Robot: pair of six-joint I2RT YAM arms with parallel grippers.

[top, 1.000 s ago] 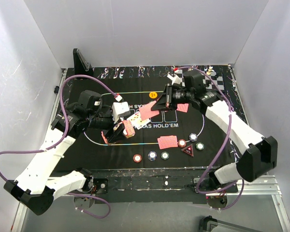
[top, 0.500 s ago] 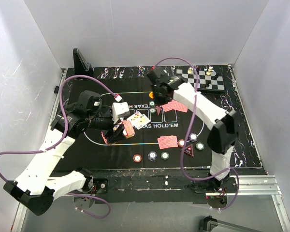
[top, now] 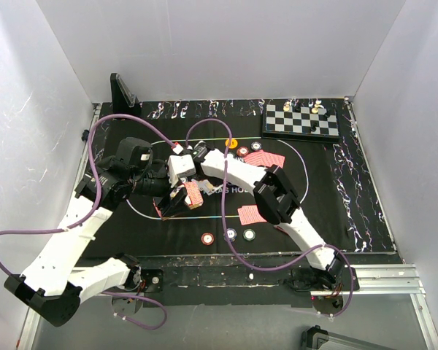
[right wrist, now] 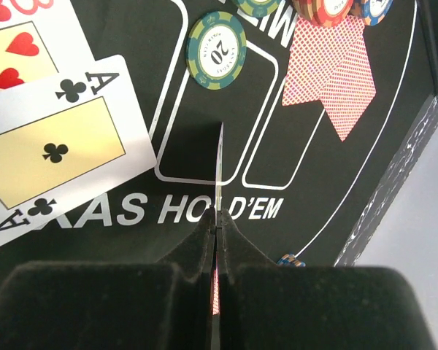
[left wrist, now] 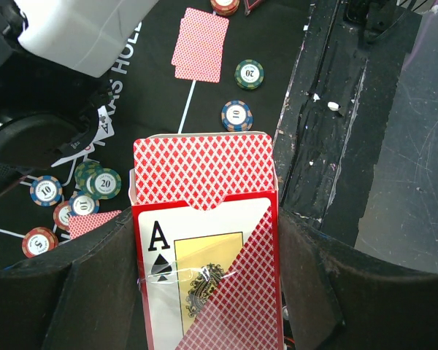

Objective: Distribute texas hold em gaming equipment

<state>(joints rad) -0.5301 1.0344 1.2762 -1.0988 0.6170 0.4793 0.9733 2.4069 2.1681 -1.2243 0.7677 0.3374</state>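
Observation:
My left gripper (left wrist: 204, 251) is shut on a red card box (left wrist: 204, 219) with an ace of spades on its front. In the top view the box (top: 194, 194) hangs over the left part of the mat. My right gripper (right wrist: 217, 219) is shut on a single red-backed playing card (right wrist: 219, 164), seen edge-on above the printed boxes over "HOLD'EM". Two face-up cards, an ace of clubs (right wrist: 55, 146) and a hearts card (right wrist: 7, 44), lie to its left. A green 20 chip (right wrist: 217, 49) and two red-backed cards (right wrist: 332, 73) lie beyond. The right arm (top: 230, 171) hides its own fingers from above.
Three chips (top: 230, 234) and a red-backed pair (top: 250, 214) lie near the mat's front edge. An orange button (top: 231, 143) sits at the back of the oval. The chessboard (top: 301, 120) stands at the back right, a black stand (top: 123, 91) at the back left.
The right arm has swung from the back right, near the chessboard, leftward across the mat to its middle, still shut on the card. The left arm and card box have stayed put.

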